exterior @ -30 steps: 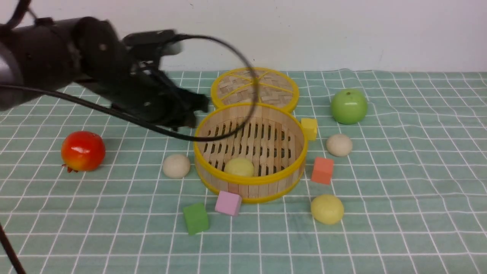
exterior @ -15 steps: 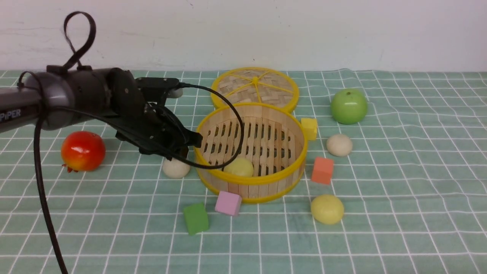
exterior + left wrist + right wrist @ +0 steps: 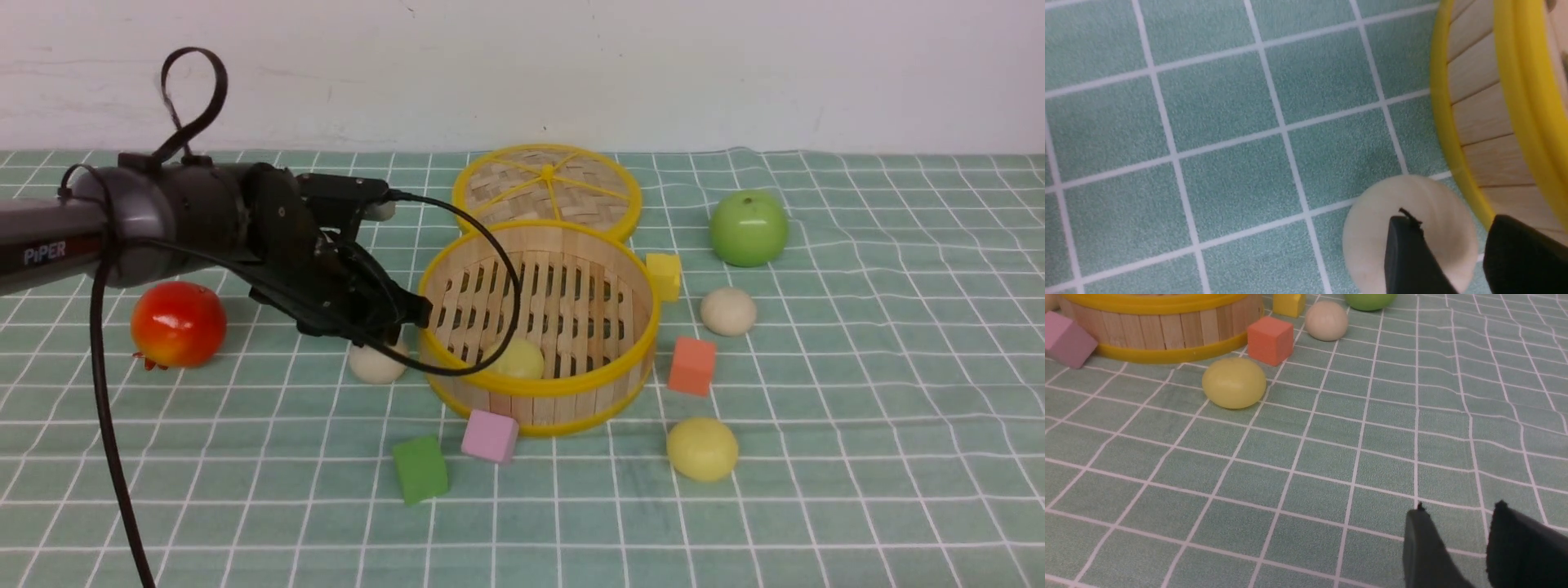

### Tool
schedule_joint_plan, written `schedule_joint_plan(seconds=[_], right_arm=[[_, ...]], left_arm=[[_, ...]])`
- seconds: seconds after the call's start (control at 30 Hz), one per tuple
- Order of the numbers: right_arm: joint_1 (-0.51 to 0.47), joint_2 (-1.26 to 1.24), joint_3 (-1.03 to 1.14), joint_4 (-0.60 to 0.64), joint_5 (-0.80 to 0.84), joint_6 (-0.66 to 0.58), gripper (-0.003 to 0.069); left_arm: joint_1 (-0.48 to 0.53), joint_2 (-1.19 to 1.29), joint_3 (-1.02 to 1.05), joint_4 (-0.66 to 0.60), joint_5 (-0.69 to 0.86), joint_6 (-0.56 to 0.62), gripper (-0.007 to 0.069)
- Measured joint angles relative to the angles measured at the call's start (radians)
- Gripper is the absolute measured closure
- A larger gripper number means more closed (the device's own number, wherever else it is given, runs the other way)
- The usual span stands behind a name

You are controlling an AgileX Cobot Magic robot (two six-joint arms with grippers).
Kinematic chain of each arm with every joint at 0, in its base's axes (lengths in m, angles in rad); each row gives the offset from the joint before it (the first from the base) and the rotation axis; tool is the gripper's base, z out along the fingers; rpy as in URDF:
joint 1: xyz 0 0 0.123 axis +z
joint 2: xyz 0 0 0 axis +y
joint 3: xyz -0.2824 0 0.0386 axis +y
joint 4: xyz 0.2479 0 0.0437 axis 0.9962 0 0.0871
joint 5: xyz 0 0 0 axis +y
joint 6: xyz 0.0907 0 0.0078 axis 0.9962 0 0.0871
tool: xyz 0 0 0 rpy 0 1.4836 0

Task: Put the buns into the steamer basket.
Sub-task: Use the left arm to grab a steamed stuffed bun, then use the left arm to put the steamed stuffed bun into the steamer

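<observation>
Got the left gripper [image 3: 1449,222] hanging with jaws apart, gripping nothing, one finger [image 3: 1404,261] right above a cream bun [image 3: 1372,228], steamer basket [image 3: 1478,106] wall just beside it. Can spot one yellow bun [image 3: 514,358] inside that basket. Same for the right gripper [image 3: 1457,510], spread and empty, with a second yellow bun [image 3: 1234,382] and second cream bun [image 3: 1326,320] well ahead of it

Left arm [image 3: 163,229]: dark grey, rounded tubular casing.
Marking [image 3: 45,253]: white "PiPER" lettering.
Cable [image 3: 98,359]: thin, black; looped strap above, possibly a tie.
Left fingers [image 3: 1408,261]: matte black, tapered.
</observation>
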Motion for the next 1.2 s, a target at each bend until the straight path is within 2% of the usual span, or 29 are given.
schedule_joint_plan(seconds=[0.33, 0.43, 0.5, 0.57, 0.87, 1.03, 1.2], right_arm=[[0.0, 0.0, 0.0, 0.0, 0.0, 0.0, 0.0419], [0.0, 0.0, 0.0, 0.0, 0.0, 0.0, 0.0419], [0.0, 0.0, 0.0, 0.0, 0.0, 0.0, 0.0419], [0.0, 0.0, 0.0, 0.0, 0.0, 0.0, 0.0419], [0.0, 0.0, 0.0, 0.0, 0.0, 0.0, 0.0419], [0.0, 0.0, 0.0, 0.0, 0.0, 0.0, 0.0419], [0.0, 0.0, 0.0, 0.0, 0.0, 0.0, 0.0419]], left_arm=[[0.0, 0.017, 0.0, 0.027, -0.017, 0.0, 0.0372], [0.0, 0.017, 0.0, 0.028, 0.008, 0.0, 0.0469], [0.0, 0.017, 0.0, 0.028, 0.021, 0.0, 0.0573], [0.0, 0.017, 0.0, 0.03, 0.024, 0.0, 0.0629], [-0.017, -0.114, 0.001, 0.015, 0.072, 0.001, 0.0638], [-0.102, -0.209, -0.005, -0.057, 0.011, 0.096, 0.0638], [-0.165, -0.15, -0.006, -0.095, -0.091, 0.177, 0.0638]])
